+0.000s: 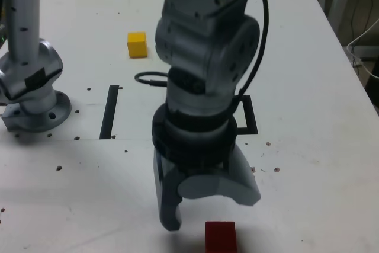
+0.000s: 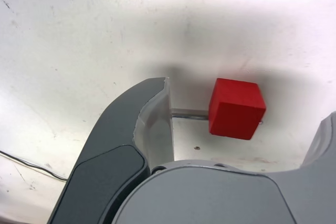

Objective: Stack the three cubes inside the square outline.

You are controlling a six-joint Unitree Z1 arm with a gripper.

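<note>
Your open gripper (image 2: 244, 98) hangs over one red cube (image 2: 236, 109).
You have bare table (image 1: 308, 194) around it; one outline (image 1: 251, 115), seemingly square, is part-hidden.

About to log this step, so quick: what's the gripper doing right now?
Gripper: open, holding nothing; the red cube shows between its spread jaws, ungripped.

Grey rounded arm segments (image 1: 198, 87), black looping cable (image 1: 265, 22), curved two-tone grey pincer (image 1: 207, 197)
</note>
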